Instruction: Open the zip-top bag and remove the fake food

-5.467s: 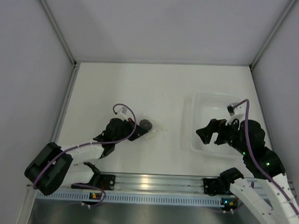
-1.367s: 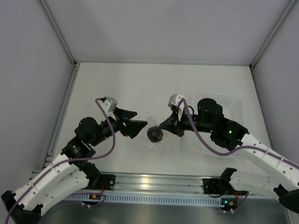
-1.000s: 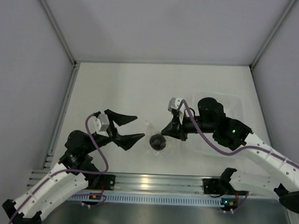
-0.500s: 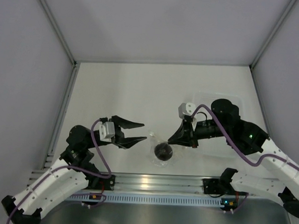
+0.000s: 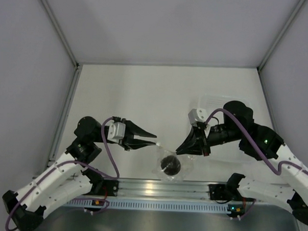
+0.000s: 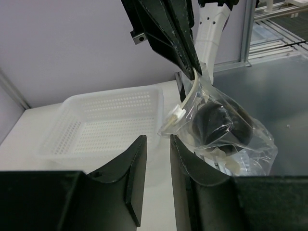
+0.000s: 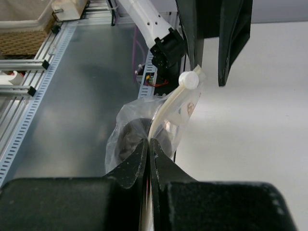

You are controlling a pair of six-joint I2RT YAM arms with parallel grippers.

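Bag (image 5: 160, 155) hangs above the worktop's (image 5: 134, 94) near edge with the ball (image 5: 170, 164) inside, its zip edge uppermost and running left–right. Right pincer (image 7: 148, 147) is pressed together on the zip strip. Left pincer (image 6: 157, 142) is slightly spread at the strip's other end. Tub (image 6: 110, 95) lies beyond, right.

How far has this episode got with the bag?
Done: the right gripper is shut on the top edge of the zip-top bag, holding it up. In hand: the left gripper hovers open by the white slider. Left: the bag looks unopened, and the fake food is inside.
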